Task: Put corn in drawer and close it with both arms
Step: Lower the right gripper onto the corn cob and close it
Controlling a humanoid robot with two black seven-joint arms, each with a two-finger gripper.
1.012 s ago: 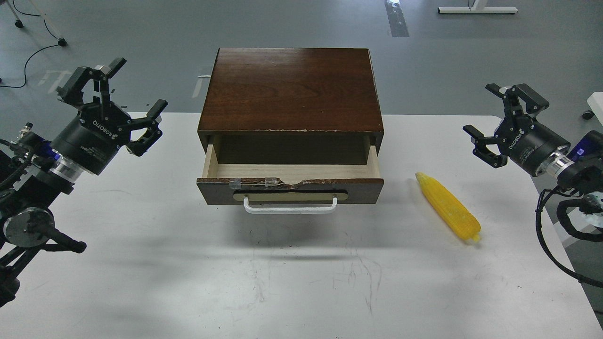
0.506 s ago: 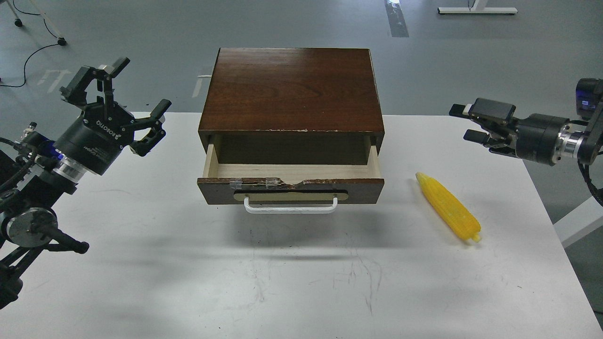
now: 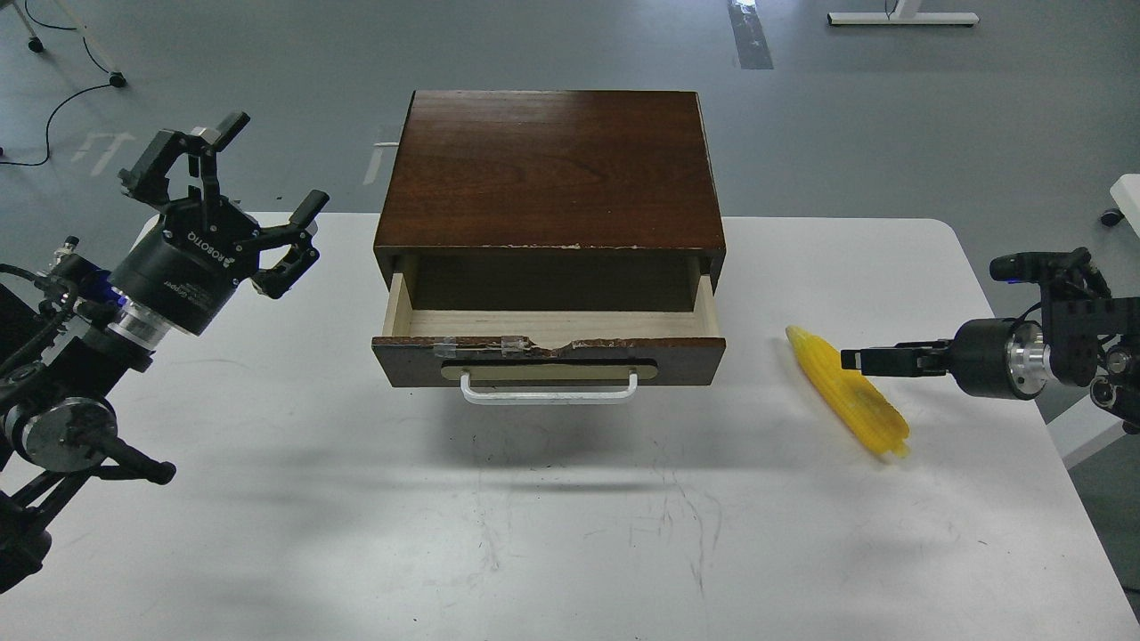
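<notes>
On a white table (image 3: 267, 499), to the right of an open drawer (image 3: 548, 361): a bright yellow corn cob (image 3: 850, 396), long, tapered, ridged with kernels, lying slantwise. Drawer of dark brown wood, white bar handle, chipped taped top edge, pale inside. Left gripper (image 3: 245, 182) raised well left of the drawer, fingers spread apart. Right gripper (image 3: 850, 359) seen edge-on at the cob's upper part; fingers indistinguishable, contact impossible to tell. Right arm cut off at the frame's edge.

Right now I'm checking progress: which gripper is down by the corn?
The right gripper. It reaches in low and slanting down over the corn on the table. The left gripper is open, raised left of the drawer.
</notes>
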